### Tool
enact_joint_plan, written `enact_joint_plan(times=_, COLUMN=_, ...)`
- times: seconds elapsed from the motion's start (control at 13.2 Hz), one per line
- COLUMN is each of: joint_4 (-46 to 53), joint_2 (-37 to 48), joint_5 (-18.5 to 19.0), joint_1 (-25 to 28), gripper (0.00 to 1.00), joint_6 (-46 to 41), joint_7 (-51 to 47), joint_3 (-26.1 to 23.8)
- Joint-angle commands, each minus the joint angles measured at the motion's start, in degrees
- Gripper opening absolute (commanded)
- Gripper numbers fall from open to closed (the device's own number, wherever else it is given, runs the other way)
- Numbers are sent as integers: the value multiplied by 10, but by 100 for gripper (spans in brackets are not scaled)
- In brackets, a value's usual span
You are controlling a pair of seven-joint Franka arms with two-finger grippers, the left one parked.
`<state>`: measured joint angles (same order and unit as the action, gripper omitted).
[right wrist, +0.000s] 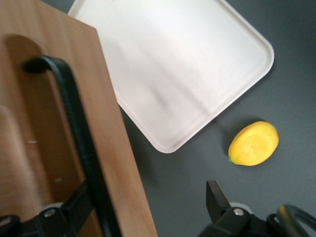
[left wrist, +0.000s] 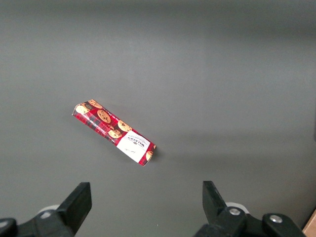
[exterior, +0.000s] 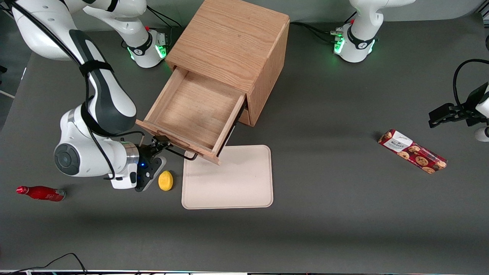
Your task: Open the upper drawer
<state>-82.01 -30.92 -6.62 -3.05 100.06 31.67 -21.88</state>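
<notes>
Drawer pulled well out: upper drawer (exterior: 193, 110); end effector (exterior: 162, 147) spread wide around its handle (right wrist: 81, 143); lemon (exterior: 165, 180) just beside it could get knocked on retreat.

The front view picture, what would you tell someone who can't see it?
The upper drawer of a wooden cabinet is pulled wide open and empty, with the gripper at its dark bar handle. Nearer the camera lie a cream tray and a yellow lemon.
</notes>
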Motion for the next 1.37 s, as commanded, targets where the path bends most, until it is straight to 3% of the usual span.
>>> enact_joint_plan(times=0.0, joint_4=13, joint_2=31, joint_5=7, joint_1=7, gripper=100, joint_6=-25, joint_7=10, joint_3=-3)
enact_joint_plan(times=0.38, joint_4=50, joint_2=93, joint_5=11, joint_1=9, gripper=100, joint_6=-59, joint_7=22, joint_3=5)
enact_joint_plan(times=0.61, joint_4=34, joint_2=158, joint_5=43, joint_1=9, gripper=100, joint_6=-107, joint_7=27, joint_3=9)
enact_joint_plan(times=0.99, joint_4=-60, joint_2=266, joint_5=43, joint_1=23, gripper=100, joint_6=-123, joint_7=-230, joint_3=76)
enact_joint_plan(times=1.29, joint_4=-128, joint_2=313, joint_5=44, joint_1=37, gripper=100, joint_6=-96, joint_7=-249, joint_3=176)
